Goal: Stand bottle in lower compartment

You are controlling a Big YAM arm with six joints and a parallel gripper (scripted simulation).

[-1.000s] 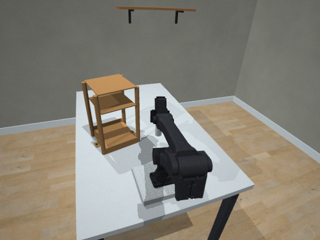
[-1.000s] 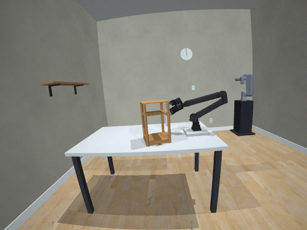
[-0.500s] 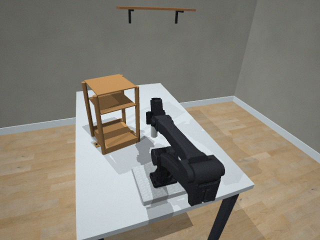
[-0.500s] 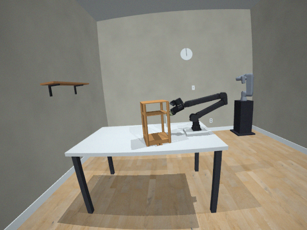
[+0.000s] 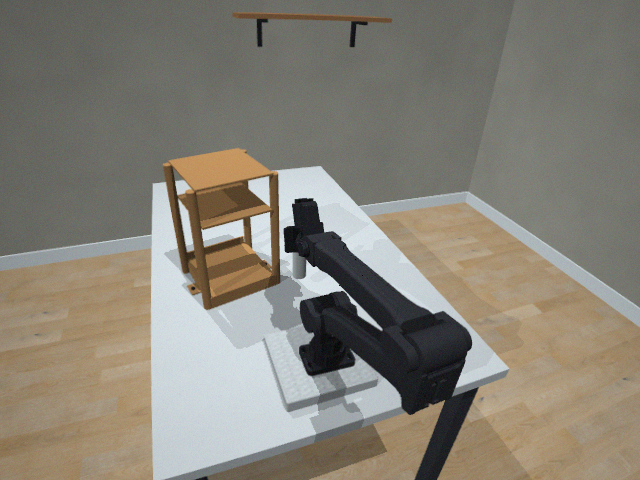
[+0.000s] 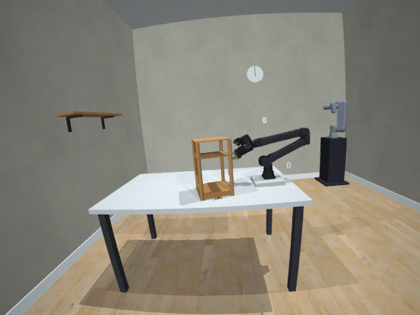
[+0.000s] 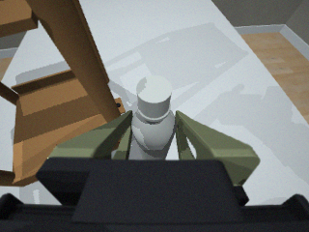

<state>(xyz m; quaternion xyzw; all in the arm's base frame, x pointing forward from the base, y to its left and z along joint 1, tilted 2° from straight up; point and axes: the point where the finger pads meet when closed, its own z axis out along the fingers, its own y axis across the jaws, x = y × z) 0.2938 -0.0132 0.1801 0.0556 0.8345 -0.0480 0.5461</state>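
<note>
My gripper is shut on a white bottle. The olive fingers clamp its body, and its cap points up, away from the table. The bottle hangs in the air just right of the orange shelving unit, about level with its middle shelf in the exterior view. The lower compartment's floor has nothing on it.
The arm's base stands on a pale plate near the table's right side. A wall shelf hangs high up. A grey robot on a black pedestal stands on the floor beyond the table.
</note>
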